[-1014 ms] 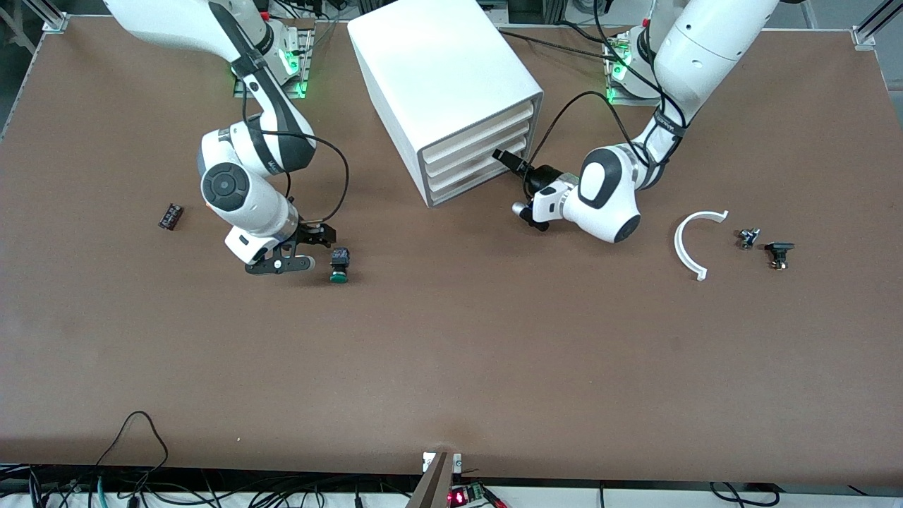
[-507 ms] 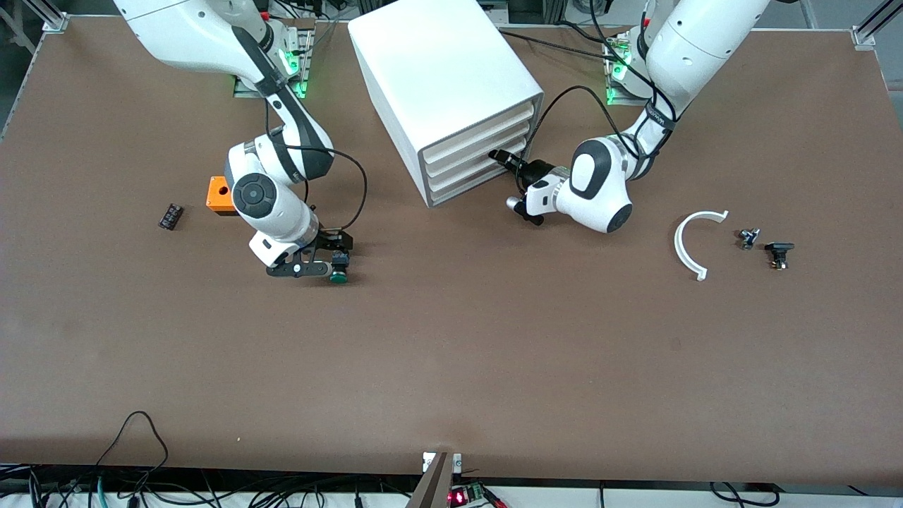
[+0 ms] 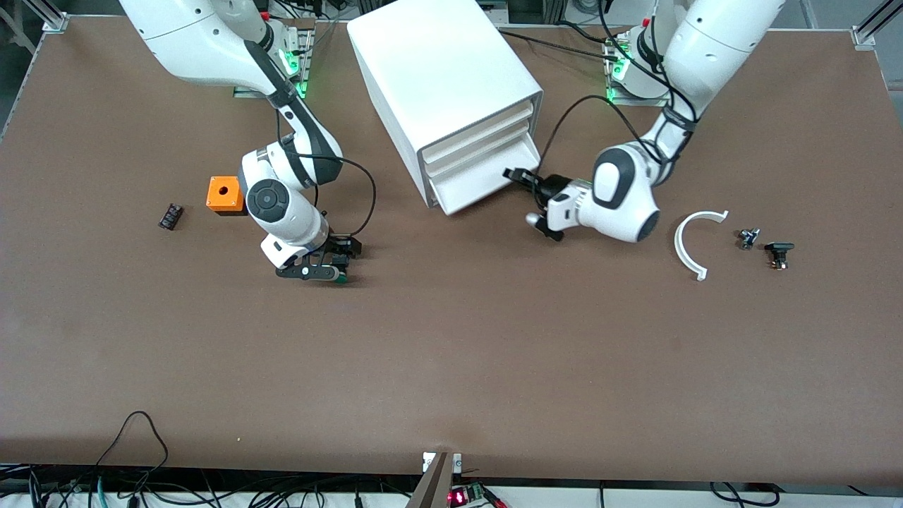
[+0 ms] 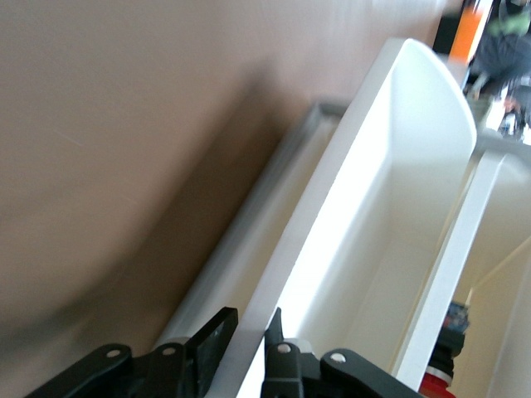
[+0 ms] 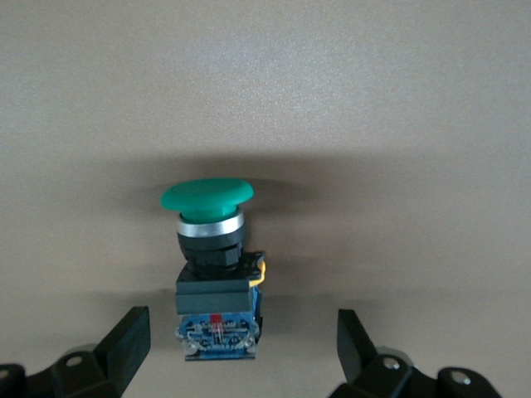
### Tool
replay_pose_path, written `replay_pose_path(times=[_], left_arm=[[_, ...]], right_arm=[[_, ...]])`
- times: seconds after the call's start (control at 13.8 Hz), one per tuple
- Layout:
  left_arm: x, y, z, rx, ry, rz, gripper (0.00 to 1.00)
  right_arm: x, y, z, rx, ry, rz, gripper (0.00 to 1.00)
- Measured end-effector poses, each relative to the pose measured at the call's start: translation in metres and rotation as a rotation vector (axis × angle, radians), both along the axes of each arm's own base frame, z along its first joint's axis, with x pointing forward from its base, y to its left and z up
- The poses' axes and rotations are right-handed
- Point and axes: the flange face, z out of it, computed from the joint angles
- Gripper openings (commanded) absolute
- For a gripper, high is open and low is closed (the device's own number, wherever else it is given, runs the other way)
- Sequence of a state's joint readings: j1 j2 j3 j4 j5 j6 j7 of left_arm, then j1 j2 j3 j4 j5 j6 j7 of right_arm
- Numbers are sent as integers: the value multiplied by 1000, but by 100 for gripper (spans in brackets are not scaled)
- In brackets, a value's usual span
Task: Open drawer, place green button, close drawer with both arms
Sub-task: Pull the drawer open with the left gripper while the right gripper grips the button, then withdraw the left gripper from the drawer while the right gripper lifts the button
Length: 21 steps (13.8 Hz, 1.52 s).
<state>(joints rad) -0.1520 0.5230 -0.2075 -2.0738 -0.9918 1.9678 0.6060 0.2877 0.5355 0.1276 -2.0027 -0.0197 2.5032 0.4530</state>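
Observation:
The white cabinet [image 3: 437, 63] stands at the table's back. One of its lower drawers [image 3: 487, 185] is pulled partway out. My left gripper [image 3: 517, 176] is shut on the drawer's front wall; in the left wrist view my left gripper [image 4: 247, 332] pinches that white wall [image 4: 332, 215] between its fingers. The button [image 3: 341, 279] lies on its side on the table. My right gripper [image 3: 337, 262] is low over it and open. In the right wrist view the button [image 5: 211, 274], with its green cap, lies between the spread fingers of my right gripper [image 5: 241, 344], untouched.
An orange cube with a hole [image 3: 222, 194] and a small black part [image 3: 170, 216] lie toward the right arm's end. A white curved piece [image 3: 691, 243] and two small dark parts [image 3: 748, 238], [image 3: 778, 254] lie toward the left arm's end.
My left gripper has pulled the drawer out of the cabinet toward the front camera. My right gripper has slid over the button, uncovering the orange cube.

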Motion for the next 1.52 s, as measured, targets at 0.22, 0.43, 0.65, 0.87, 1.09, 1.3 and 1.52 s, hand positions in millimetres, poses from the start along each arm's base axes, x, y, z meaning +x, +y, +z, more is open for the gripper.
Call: replay_pose_path(times=[0.22, 0.43, 0.65, 0.87, 1.09, 1.3, 1.52], left_arm=[[38, 45, 10, 22, -62, 84, 99], [47, 49, 13, 36, -89, 105, 100], [63, 58, 22, 71, -152, 152, 100], [87, 71, 56, 117, -285, 206, 100], [113, 107, 119, 185, -468, 320, 100], [110, 136, 152, 203, -521, 359, 100], [110, 168, 190, 353, -664, 211, 100]], right_arm=[[-1, 0, -5, -28, -7, 43, 99], [-3, 0, -14, -58, -9, 89, 91], [-4, 0, -18, -68, -12, 106, 61], [-1, 4, -13, -62, -26, 109, 39], [2, 6, -10, -59, -33, 111, 37], [5, 7, -9, -56, -40, 110, 37], [17, 14, 7, -41, -81, 114, 37]])
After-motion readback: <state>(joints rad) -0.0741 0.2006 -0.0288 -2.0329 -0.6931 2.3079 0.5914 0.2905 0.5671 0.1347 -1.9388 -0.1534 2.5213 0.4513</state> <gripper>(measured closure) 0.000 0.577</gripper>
